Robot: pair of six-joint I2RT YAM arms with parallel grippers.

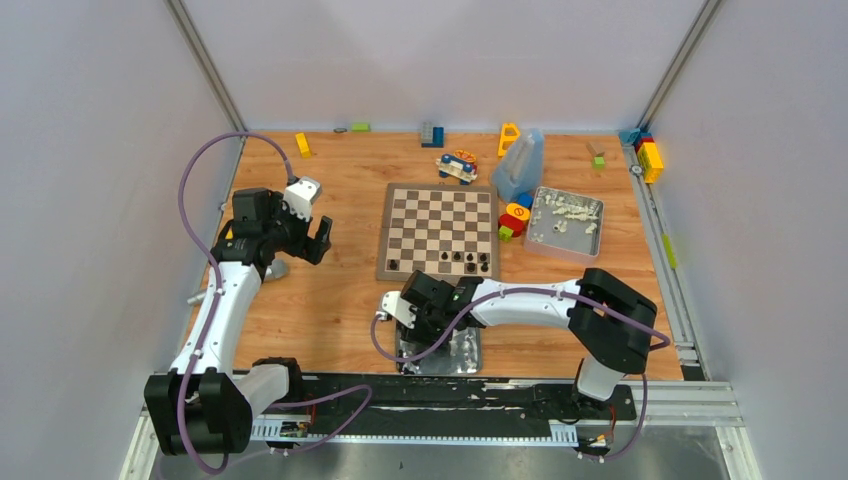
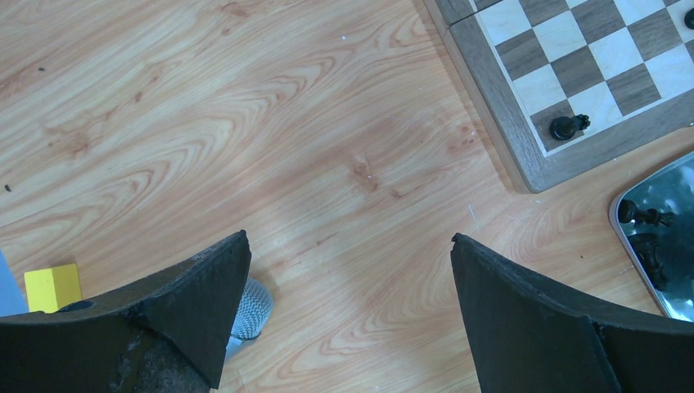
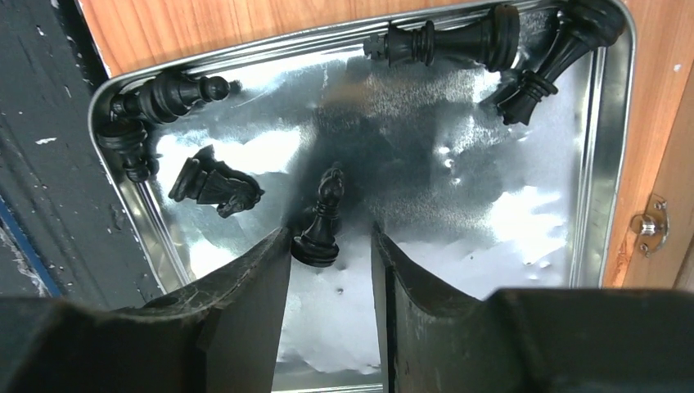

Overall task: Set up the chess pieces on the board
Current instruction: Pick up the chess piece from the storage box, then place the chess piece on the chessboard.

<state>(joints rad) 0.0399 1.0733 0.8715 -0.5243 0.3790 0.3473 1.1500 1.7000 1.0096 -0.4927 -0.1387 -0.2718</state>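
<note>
Jaws first: the right gripper (image 3: pixel 329 237) has its 2 fingers partway apart, straddling 1 black chess piece (image 3: pixel 323 217) without clamping it. The piece's base sits against one finger and a gap shows on the other side. The left gripper (image 2: pixel 350 239) is spread wide and holds nothing, hanging over bare wood left of the board (image 1: pixel 385 240).

The piece (a bishop, we think) appears to lie on its side in a shiny metal tray (image 3: pixel 610 164) near the arm bases, with other black pieces lying around the tray's edges. A few pieces (image 1: pixel 457 258) already stand on the board's near row.

We judge the piece light, rigid and glossy, so it is likely to slip or roll on the slick metal. The best hold looks to be around its narrow stem, just above the wider base, squeezed evenly from both sides.
</note>
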